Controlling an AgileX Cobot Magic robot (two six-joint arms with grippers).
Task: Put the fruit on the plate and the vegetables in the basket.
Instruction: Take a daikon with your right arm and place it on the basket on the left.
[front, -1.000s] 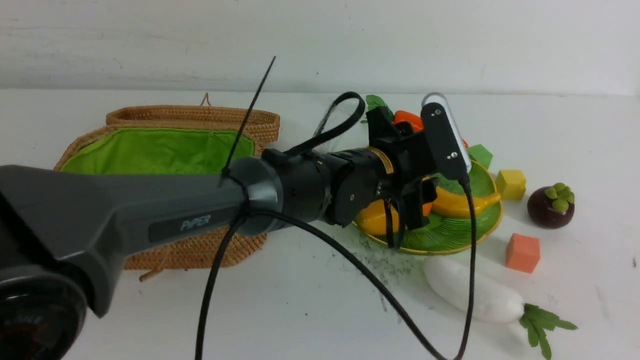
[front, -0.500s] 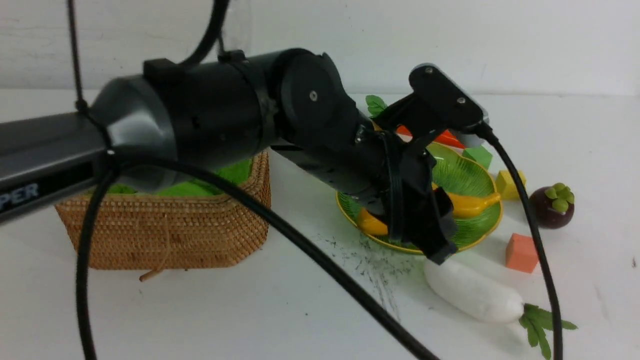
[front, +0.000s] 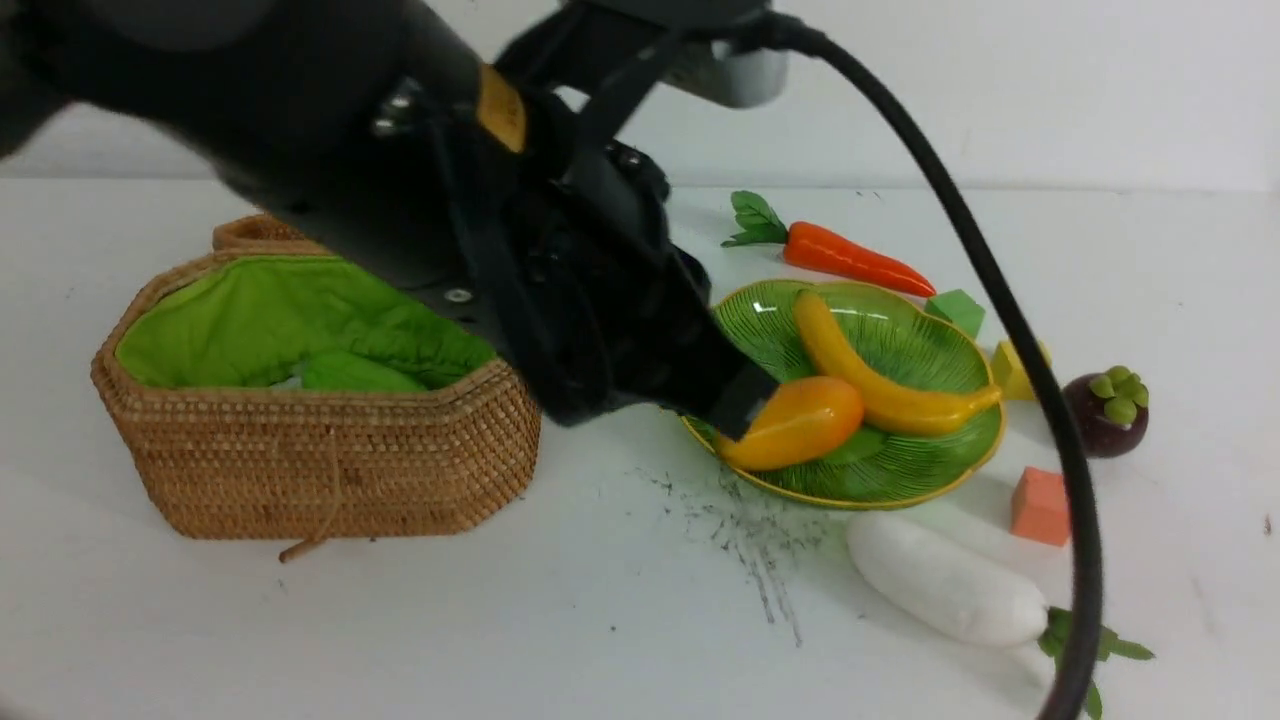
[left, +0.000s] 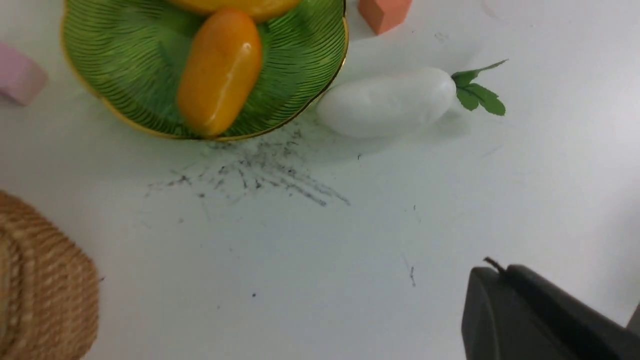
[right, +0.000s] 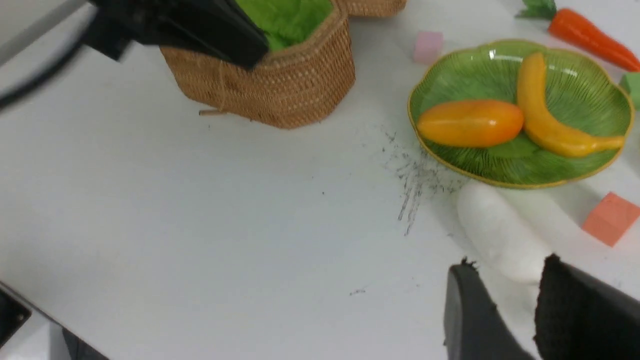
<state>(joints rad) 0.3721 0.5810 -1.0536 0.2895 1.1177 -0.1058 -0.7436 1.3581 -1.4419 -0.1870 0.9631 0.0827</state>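
The green plate (front: 930, 470) holds the orange-yellow mango (front: 795, 422) and the banana (front: 880, 375). My left gripper (front: 745, 405) hangs just left of the mango, shut and empty; in its wrist view the fingers (left: 500, 300) sit pressed together. The white radish (front: 945, 580) lies in front of the plate, the carrot (front: 850, 258) behind it, the mangosteen (front: 1103, 412) to the right. The wicker basket (front: 320, 460) stands at the left; a light-green lump (front: 350, 372) blends into its lining. My right gripper (right: 506, 264) is partly open out of the front view, not touching the radish.
Small cubes lie around the plate: green (front: 958, 308), yellow (front: 1015, 365), orange (front: 1043, 505) and pink (right: 427, 46). The left arm's black cable (front: 1060, 430) loops down over the right side. Dark scuff marks (front: 760, 540) streak the white table in front of the plate.
My left arm has lifted and swung back off the plate toward the basket side, shutting its gripper on the way. The mango and banana now lie uncovered on the plate.
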